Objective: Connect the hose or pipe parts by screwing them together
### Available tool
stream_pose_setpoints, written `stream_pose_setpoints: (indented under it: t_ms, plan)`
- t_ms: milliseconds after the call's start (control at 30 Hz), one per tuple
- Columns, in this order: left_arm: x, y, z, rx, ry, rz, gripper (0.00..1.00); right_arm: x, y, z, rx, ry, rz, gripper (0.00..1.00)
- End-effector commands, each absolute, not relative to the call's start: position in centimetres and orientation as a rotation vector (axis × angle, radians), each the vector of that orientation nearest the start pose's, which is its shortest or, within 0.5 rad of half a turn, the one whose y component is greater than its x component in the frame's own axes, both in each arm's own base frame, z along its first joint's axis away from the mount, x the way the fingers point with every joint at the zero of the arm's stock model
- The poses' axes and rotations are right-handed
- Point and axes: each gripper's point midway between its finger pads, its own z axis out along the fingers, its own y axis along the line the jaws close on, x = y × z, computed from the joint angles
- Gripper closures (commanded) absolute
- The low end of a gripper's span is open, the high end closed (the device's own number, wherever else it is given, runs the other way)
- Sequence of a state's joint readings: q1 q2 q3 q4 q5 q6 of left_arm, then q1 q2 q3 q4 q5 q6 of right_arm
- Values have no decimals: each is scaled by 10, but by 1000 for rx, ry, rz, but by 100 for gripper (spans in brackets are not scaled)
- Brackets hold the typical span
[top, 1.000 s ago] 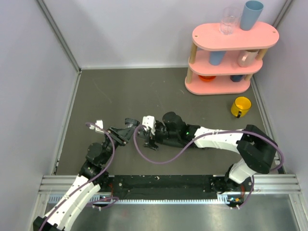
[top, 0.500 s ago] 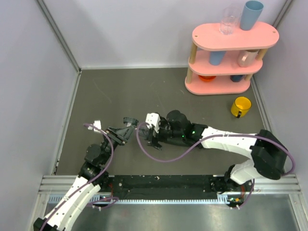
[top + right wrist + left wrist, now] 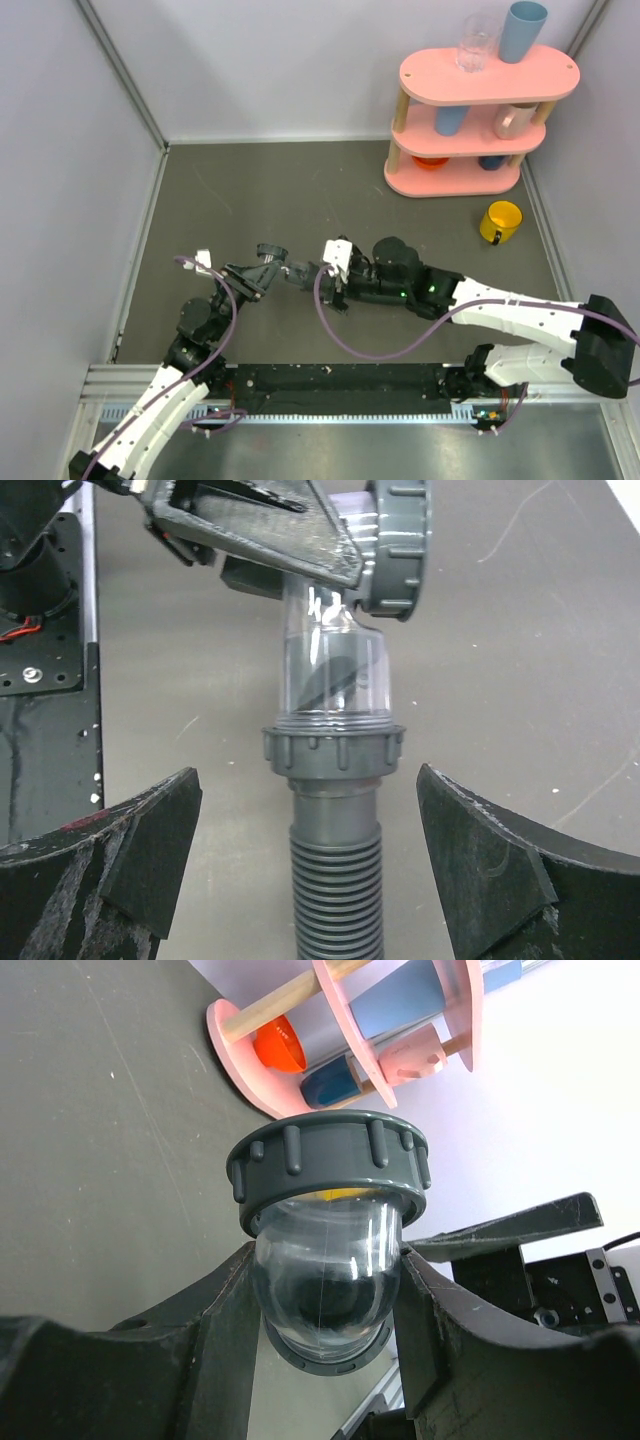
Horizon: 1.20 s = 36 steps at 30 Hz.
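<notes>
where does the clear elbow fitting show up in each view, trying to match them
Top external: clear elbow fitting sits left of centre.
Left wrist: the fitting fills the centre, clamped in the left end effector.
Right wrist: the fitting is upper centre, with the ribbed hose below it.
Shared landmark: the grey ring nut on its open end, in all three.

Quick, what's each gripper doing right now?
Left gripper: closed on the clear elbow fitting.
Right gripper: open, straddling the ribbed hose, holding nothing.
</notes>
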<state>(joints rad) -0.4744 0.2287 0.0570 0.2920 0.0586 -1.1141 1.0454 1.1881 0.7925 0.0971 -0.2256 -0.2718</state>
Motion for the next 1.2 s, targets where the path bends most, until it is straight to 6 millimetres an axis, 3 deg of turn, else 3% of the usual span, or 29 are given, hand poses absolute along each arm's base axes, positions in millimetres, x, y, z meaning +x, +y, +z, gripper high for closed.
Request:
stream_pose_setpoints:
  t_ms: [0, 667, 1167]
  plan:
    - [207, -160, 243, -423, 1395, -1383, 100, 161, 371, 223, -1322, 1330, 790, 14]
    - [205, -164, 254, -402, 1380, -1426, 100, 168, 401, 175, -1393, 1414, 787, 15]
    - [201, -164, 257, -395, 1366, -1441, 100, 167, 420, 160, -1420, 1412, 843, 16]
